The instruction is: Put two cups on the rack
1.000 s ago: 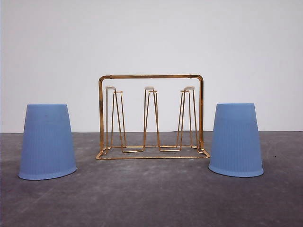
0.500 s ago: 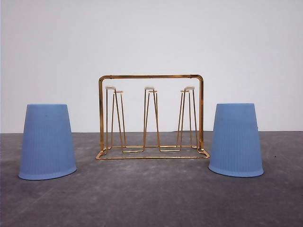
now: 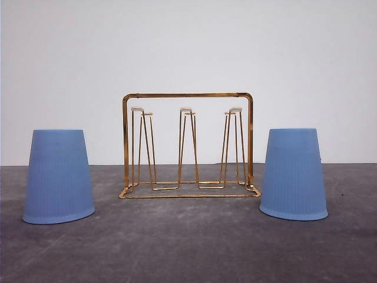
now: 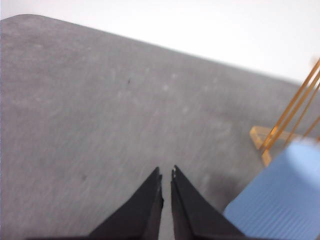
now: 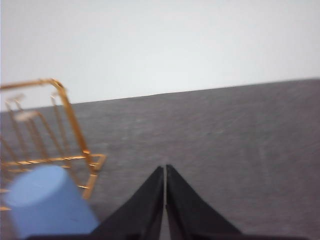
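Note:
Two light-blue ribbed cups stand upside down on the grey table: one cup (image 3: 58, 176) left of the rack, the other cup (image 3: 293, 174) right of it. The gold wire rack (image 3: 187, 145) stands between them with its white-tipped prongs bare. In the left wrist view my left gripper (image 4: 166, 174) is shut on nothing, with the left cup (image 4: 280, 200) and a rack corner (image 4: 289, 125) beside it. In the right wrist view my right gripper (image 5: 164, 170) is shut and empty, apart from the right cup (image 5: 47, 202) and the rack (image 5: 47, 130).
The grey table (image 3: 188, 247) runs back to a plain white wall (image 3: 188, 47). Bare table surface lies in front of the rack and cups.

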